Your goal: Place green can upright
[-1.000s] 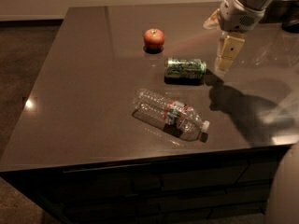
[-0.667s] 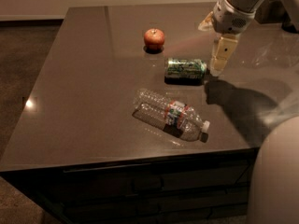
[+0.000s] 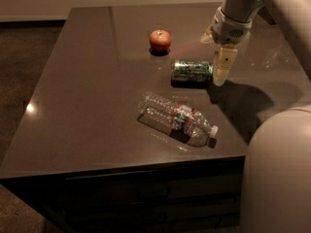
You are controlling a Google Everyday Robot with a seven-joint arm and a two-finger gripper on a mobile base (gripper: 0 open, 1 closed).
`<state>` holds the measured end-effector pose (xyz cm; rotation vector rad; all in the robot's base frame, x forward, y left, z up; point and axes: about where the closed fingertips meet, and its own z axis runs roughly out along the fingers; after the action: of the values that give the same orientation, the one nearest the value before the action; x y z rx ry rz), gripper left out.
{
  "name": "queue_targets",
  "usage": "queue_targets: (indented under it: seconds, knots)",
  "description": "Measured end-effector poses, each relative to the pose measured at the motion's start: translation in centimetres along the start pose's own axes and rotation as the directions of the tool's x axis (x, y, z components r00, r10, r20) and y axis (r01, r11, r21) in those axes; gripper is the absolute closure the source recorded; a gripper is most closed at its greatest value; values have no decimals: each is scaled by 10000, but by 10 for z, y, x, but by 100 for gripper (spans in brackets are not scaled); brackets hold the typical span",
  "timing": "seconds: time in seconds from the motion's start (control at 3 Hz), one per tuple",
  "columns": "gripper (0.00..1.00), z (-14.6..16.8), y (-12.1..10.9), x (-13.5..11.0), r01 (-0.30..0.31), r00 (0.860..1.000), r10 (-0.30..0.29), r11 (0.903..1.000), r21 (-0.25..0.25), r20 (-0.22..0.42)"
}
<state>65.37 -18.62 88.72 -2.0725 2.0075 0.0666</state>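
The gripper (image 3: 223,66) hangs on the arm that comes in from the upper right. Its pale tip points down just beside the right-hand end of the green can (image 3: 191,72), close enough that from this angle it may be touching. The gripper is wide open, and it is not carrying anything.

Over the last second the gripper has come down and moved left, from above and to the right of the can to a spot level with it. The can has not shifted. It lies on its side on the tabletop (image 3: 82,86), with its length running left to right, near the middle and towards the far side.

So the task looks to be at the approach stage: the can has not yet been gripped, lifted or stood up.

Behind the can and to its left sits an apple (image 3: 160,39), well clear of it. In front, nearer the edge, a clear plastic bottle (image 3: 177,119) lies on its side at a slant. It is close enough that a can tipped forward could knock into it.
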Motion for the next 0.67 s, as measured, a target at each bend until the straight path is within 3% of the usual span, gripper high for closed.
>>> queue_targets:
  seconds: [0.67]
  knots:
    - [0, 22, 15, -9, -134, 9998, 124, 9981, -596, -178]
